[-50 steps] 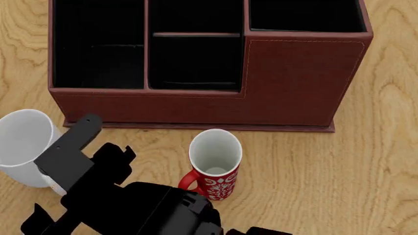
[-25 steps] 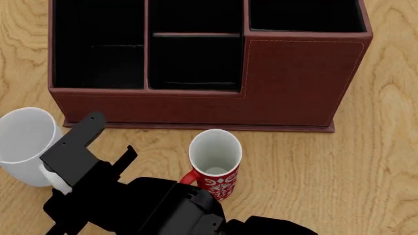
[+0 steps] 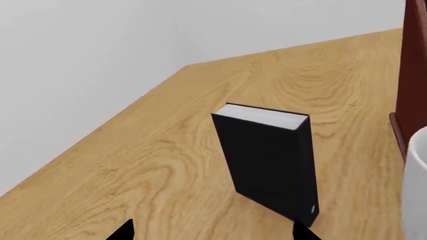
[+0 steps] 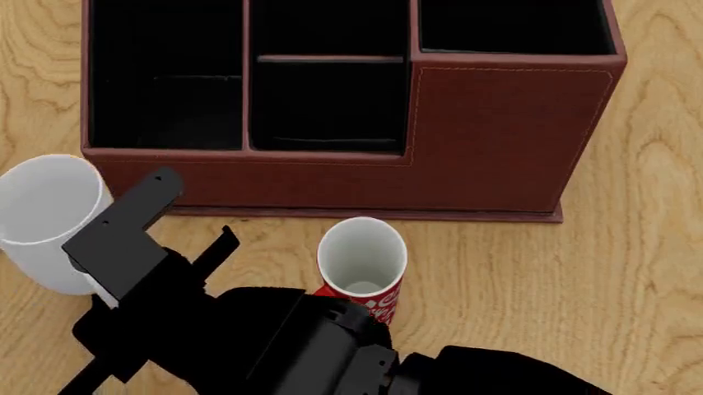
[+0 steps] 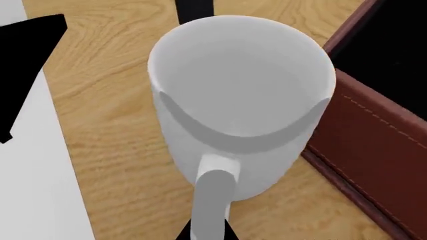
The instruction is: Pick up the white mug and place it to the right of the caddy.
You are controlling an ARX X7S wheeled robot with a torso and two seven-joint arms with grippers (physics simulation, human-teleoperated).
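The white mug (image 4: 46,212) hangs at the far left of the head view, its rim just overlapping the caddy's (image 4: 495,140) front left corner. My right gripper (image 4: 101,284) reaches across from the lower right and is shut on the mug's loop handle (image 5: 212,195); in the right wrist view the mug (image 5: 240,100) fills the middle, its handle between the gripper's (image 5: 205,234) two tips, with the caddy's wall (image 5: 373,150) close beside it. My left gripper (image 3: 212,232) is open, its fingers wide apart over bare wood. A sliver of the mug (image 3: 417,185) shows beside it.
A slimmer red mug with white pattern (image 4: 363,267) stands in front of the caddy, right next to my right arm. A small black book-like box (image 3: 267,160) stands upright ahead of the left gripper. The table's edge (image 3: 100,125) and a pale wall lie beyond it.
The white mug has risen and shifted toward the caddy in the head view, held by its handle. The right arm has pushed further in and now hides the red mug's base.
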